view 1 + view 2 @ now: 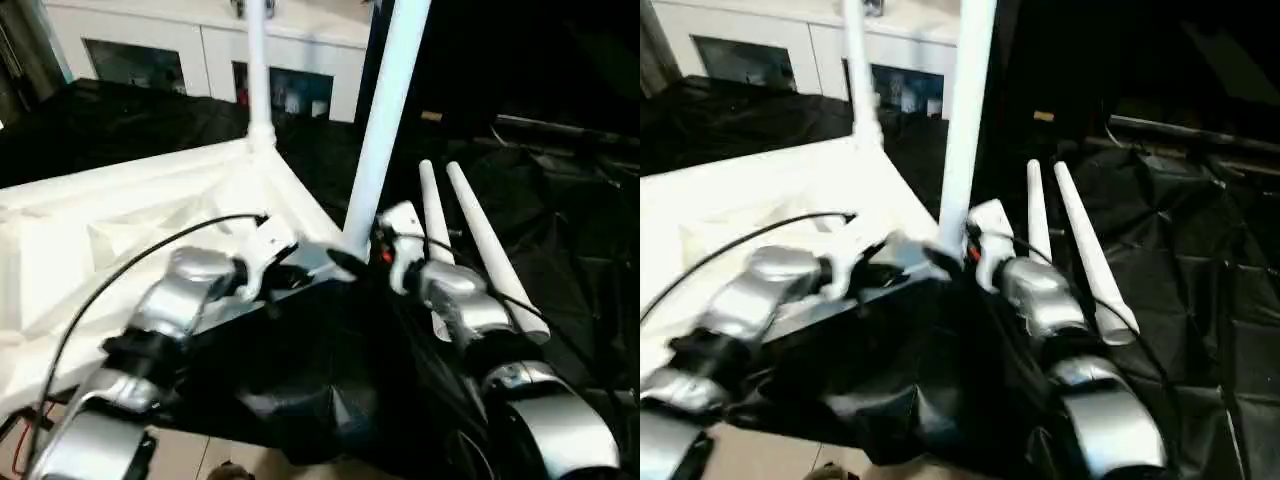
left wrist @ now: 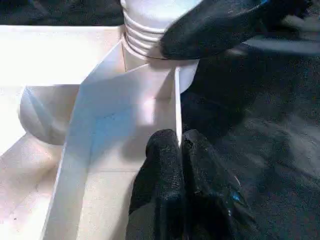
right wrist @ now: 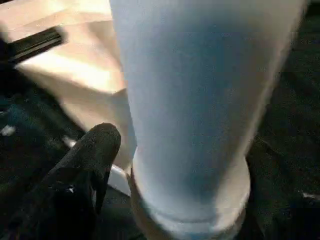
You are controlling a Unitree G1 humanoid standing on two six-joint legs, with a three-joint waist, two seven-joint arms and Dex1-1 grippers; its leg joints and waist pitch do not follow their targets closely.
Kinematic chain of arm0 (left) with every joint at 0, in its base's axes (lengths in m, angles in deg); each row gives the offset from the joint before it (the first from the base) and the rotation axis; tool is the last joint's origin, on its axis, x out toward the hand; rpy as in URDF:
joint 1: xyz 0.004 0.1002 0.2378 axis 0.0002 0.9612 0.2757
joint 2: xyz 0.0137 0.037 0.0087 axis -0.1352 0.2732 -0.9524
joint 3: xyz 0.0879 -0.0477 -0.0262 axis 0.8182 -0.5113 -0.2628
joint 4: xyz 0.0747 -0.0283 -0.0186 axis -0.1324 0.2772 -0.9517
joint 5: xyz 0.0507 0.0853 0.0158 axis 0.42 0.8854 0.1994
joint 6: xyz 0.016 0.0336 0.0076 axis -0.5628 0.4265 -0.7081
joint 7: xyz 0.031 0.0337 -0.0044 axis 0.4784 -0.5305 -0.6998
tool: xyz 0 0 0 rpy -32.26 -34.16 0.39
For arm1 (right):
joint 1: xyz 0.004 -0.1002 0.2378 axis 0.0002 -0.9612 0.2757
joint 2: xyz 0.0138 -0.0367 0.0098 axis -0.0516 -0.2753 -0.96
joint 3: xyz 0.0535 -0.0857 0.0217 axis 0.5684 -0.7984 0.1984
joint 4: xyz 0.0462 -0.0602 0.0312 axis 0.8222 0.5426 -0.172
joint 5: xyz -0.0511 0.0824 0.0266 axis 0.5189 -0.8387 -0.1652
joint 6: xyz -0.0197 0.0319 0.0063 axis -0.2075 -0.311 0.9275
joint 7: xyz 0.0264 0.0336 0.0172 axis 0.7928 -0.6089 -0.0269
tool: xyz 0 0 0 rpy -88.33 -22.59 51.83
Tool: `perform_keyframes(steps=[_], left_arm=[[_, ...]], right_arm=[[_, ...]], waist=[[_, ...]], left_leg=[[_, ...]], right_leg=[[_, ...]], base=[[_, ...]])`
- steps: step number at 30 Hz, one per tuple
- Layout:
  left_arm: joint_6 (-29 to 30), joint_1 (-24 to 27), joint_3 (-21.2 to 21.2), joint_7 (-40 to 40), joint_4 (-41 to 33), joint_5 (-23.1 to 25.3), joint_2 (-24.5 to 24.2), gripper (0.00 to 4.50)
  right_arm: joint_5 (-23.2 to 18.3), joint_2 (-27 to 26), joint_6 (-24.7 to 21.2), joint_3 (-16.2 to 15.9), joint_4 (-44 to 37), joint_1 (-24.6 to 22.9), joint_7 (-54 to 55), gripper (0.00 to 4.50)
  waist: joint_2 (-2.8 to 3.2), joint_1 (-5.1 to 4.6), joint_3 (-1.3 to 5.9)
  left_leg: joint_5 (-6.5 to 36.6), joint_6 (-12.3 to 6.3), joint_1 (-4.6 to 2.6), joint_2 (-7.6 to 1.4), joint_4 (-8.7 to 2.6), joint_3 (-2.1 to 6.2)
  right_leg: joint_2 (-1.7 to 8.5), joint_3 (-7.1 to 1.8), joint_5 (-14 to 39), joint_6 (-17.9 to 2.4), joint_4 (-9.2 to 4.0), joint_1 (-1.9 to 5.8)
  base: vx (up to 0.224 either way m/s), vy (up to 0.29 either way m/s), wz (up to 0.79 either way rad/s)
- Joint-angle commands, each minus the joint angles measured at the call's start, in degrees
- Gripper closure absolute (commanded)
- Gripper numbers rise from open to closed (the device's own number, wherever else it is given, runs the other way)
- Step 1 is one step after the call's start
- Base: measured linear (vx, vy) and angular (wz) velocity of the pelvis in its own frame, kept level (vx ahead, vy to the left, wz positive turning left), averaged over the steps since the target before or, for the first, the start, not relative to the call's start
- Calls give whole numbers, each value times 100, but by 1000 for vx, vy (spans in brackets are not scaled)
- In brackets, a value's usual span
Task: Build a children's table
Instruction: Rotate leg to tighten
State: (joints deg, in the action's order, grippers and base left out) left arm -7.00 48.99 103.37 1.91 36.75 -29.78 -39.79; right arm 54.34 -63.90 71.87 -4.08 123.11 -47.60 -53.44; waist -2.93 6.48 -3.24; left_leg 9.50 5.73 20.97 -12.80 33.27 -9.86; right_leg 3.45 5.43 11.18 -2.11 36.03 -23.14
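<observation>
You are seating the second leg (image 1: 385, 120) into the near corner socket of the upturned table top (image 1: 90, 250); another leg (image 1: 258, 70) is standing at the far corner, and two spare legs (image 1: 470, 240) are lying on the black cloth (image 1: 580, 240) beside it. Your left gripper (image 2: 179, 150) is clenched on the top's edge rib. Your right gripper (image 3: 100, 150) is standing spread around the leg's base. Next you will likely need to twist it home. The left wrist view is showing the leg's threaded collar, which the head views are hiding.
</observation>
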Motion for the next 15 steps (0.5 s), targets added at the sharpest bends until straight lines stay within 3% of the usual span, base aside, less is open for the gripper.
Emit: perform_keyframes(steps=[1, 9, 15], left_arm=[[-232, -46, 124, 279, -354, -315, 166, 450], [-257, 151, 221, 1089, -572, -361, -375, 450], [-269, 190, 185, 1156, -603, -376, -454, 450]], right_arm=[[99, -134, 9, -360, -179, -53, -565, 68], [-9, 411, -273, -732, -812, -316, -1972, 68], [-52, 474, -423, -758, -1011, -413, -2187, 121]], waist=[[36, 4, 391], [35, 72, 369], [22, 103, 377]], left_leg=[[855, -287, -40, -108, -346, -8], [1069, -230, -64, -129, -355, -10], [982, -200, -63, -125, -355, -4]], right_leg=[[491, -349, 667, -1123, -404, 343], [500, -352, 1124, -1016, -447, 323], [496, -349, 1084, -1015, -432, 317]], base=[[0, 0, 0], [0, 0, 0], [0, 0, 0]])
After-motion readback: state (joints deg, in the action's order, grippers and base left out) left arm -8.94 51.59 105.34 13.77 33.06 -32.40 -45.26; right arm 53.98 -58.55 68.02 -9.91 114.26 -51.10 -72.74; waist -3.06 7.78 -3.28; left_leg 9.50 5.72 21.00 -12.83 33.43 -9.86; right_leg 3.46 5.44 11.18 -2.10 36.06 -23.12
